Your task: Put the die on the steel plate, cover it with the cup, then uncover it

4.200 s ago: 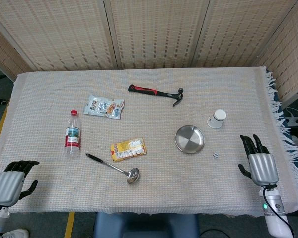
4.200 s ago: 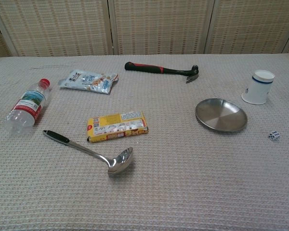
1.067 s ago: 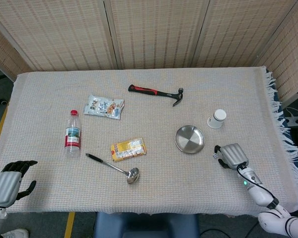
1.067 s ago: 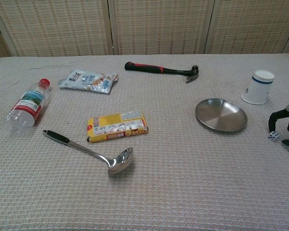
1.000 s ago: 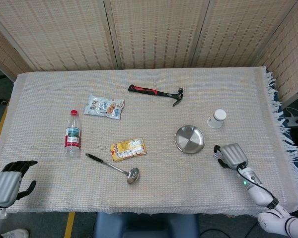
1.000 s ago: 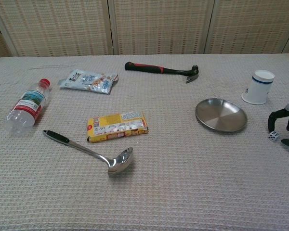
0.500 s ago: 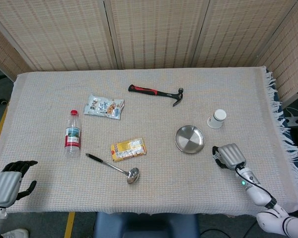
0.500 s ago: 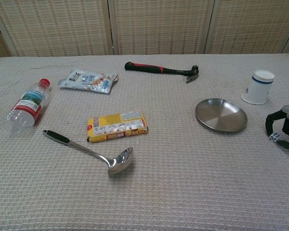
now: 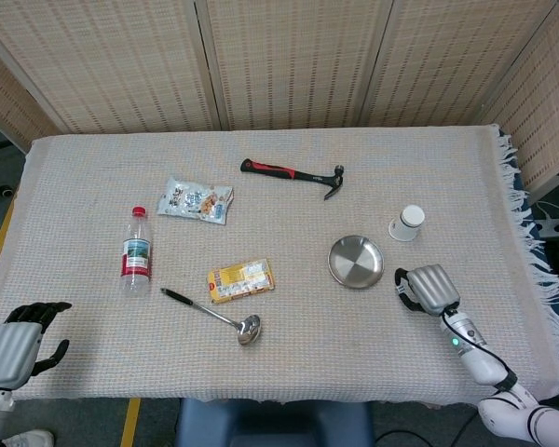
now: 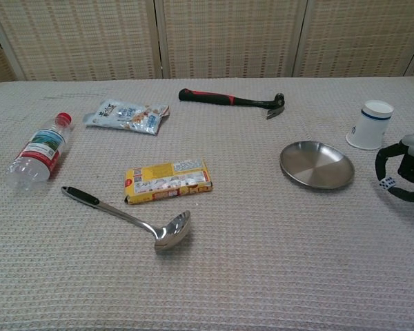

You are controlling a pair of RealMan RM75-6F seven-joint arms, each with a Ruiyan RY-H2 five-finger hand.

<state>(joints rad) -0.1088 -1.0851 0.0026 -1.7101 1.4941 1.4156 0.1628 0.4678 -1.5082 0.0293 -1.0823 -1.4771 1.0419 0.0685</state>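
Since half a second ago my right hand has lifted the small white die off the woven cloth and edged it toward the round steel plate, near the table's right edge. Die is pinched between dark fingers, clear of the cloth, just beside the plate's rim. White paper cup stands inverted behind, ready for covering. My left hand rests idle at the front-left corner, holding nothing, fingers loosely apart.
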